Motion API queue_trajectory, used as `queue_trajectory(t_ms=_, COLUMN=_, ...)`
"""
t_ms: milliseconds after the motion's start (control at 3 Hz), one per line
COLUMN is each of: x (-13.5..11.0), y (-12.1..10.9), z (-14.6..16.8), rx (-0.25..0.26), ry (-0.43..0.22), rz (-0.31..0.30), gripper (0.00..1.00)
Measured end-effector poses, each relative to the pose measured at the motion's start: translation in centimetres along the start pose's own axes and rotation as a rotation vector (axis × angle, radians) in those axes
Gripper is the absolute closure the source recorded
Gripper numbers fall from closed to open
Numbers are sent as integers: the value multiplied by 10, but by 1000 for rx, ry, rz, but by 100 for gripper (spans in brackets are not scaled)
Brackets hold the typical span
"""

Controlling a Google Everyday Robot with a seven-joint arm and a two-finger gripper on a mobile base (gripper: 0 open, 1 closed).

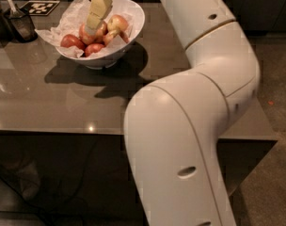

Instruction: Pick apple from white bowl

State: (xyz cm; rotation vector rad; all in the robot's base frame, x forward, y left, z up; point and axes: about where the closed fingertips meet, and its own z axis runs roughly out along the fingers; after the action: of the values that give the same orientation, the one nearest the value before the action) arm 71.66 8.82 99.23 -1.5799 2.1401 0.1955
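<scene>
The white bowl (133, 20) stands at the table's far left, lined with crumpled white paper and holding several apples. The apple (83, 32), large and pinkish-red, lies in the middle of the pile and is partly hidden. My gripper (92, 28), pale yellow, comes down from above into the bowl, and its tip is right at this apple. Two smaller dark red apples (70, 41) lie to the front left. A yellower, streaked apple (117, 23) lies to the right of the gripper.
My white arm (190, 126) fills the foreground and right side and hides part of the grey table (49, 98). A dark cup with a utensil (18, 22) and a black-and-white marker card (39, 7) stand at the far left. The table's front edge runs below.
</scene>
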Motion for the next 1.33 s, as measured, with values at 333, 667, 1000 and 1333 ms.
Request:
queue_trajectory(t_ms=333, x=-9, y=-9, z=3, rx=24, ry=-34, rz=1, gripper=0)
queue_trajectory(t_ms=667, x=-18, y=-10, z=23, rx=4, ry=-53, rz=9, gripper=0)
queue_trajectory(t_ms=1000, x=-25, y=-9, z=46, rx=-13, ry=-42, rz=25, gripper=0)
queue_trajectory(t_ms=1333, x=-28, y=-9, z=61, rx=-30, ry=-33, rz=40, gripper=0)
